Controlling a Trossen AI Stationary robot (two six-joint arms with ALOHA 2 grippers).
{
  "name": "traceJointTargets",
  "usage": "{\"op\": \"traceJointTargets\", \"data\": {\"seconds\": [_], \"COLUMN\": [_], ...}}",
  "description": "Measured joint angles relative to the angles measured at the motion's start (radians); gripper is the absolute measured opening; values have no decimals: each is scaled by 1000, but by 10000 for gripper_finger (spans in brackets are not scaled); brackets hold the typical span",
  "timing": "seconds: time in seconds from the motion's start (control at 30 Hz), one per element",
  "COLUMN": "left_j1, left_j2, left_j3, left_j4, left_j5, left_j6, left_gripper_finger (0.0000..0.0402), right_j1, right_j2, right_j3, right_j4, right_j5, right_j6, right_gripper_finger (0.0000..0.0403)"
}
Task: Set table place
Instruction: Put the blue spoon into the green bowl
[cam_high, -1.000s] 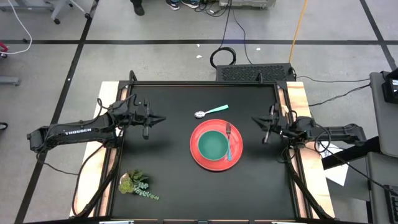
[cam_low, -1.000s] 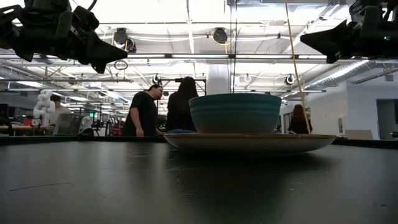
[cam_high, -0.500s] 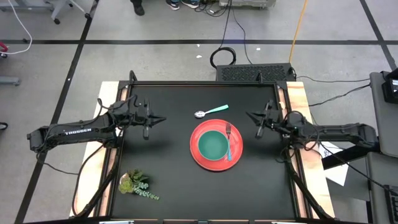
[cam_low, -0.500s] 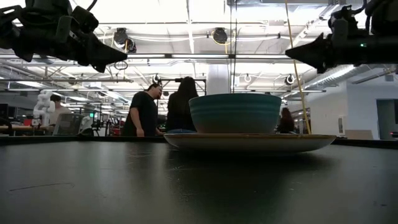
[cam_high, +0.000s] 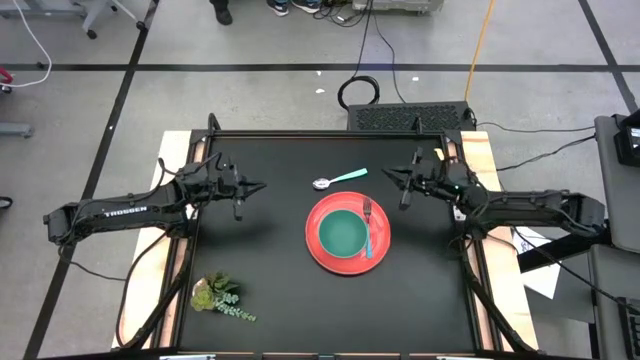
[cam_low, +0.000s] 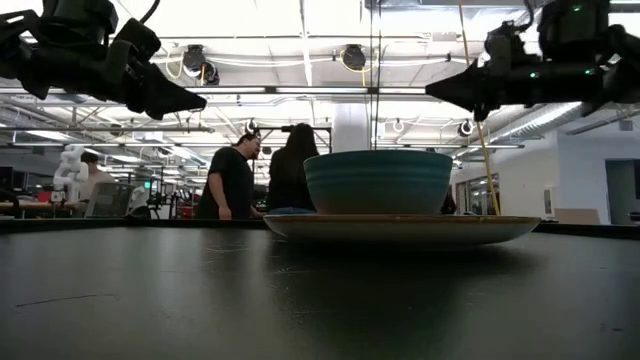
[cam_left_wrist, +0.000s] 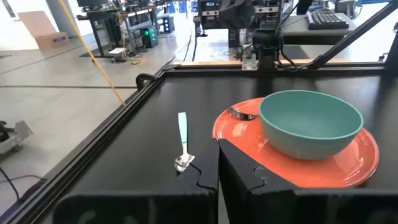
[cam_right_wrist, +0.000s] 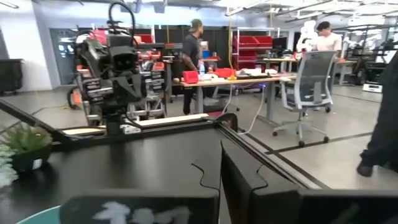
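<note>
The round red plate (cam_high: 346, 262) lies right of the table's middle, with the teal-green bowl (cam_high: 342, 233) standing on it. The blue-handled fork (cam_high: 368, 228) rests on the plate beside the bowl, on its right. The teal-handled spoon (cam_high: 338, 179) lies flat on the table, just beyond the plate's far rim. My left gripper (cam_high: 258, 187) hovers shut above the table left of the plate. My right gripper (cam_high: 390, 174) hovers shut just right of the spoon's handle end. The left wrist view shows the spoon (cam_left_wrist: 183, 140), bowl (cam_left_wrist: 310, 121) and plate (cam_left_wrist: 367, 152) ahead.
A leafy green plant sprig (cam_high: 220, 296) lies near the table's left near corner. Pale wooden strips (cam_high: 182, 235) run along the left and right sides of the black table (cam_high: 270, 270). People stand in the room beyond the far edge (cam_low: 235, 180).
My right gripper has moved toward the table's far edge and left, from beside the plate's right rim toward the spoon's handle end, staying shut. Plate, bowl, fork and spoon have stayed where they were.
</note>
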Motion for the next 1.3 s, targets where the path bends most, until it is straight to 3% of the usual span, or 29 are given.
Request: {"op": "traceJointTargets", "data": {"seconds": [0.23,0.47,0.87,1.1,1.3], "left_j1": [0,0,0,0,0], "left_j2": [0,0,0,0,0], "left_j3": [0,0,0,0,0], "left_j4": [-21,-20,-25,-39,-58], "left_j5": [-1,-3,-30,-31,-31], "left_j6": [10,53,53,41,45], "left_gripper_finger": [15,15,15,15,15], "right_j1": [-39,-68,-106,-186,-232], "right_j2": [173,305,376,392,410], "right_j3": [1,1,32,226,354], "right_j4": [177,236,297,42,-18], "right_j5": [-22,-71,-75,-305,-433], "right_j6": [-3,25,34,57,86], "right_gripper_finger": [0,0,0,0,0]}}
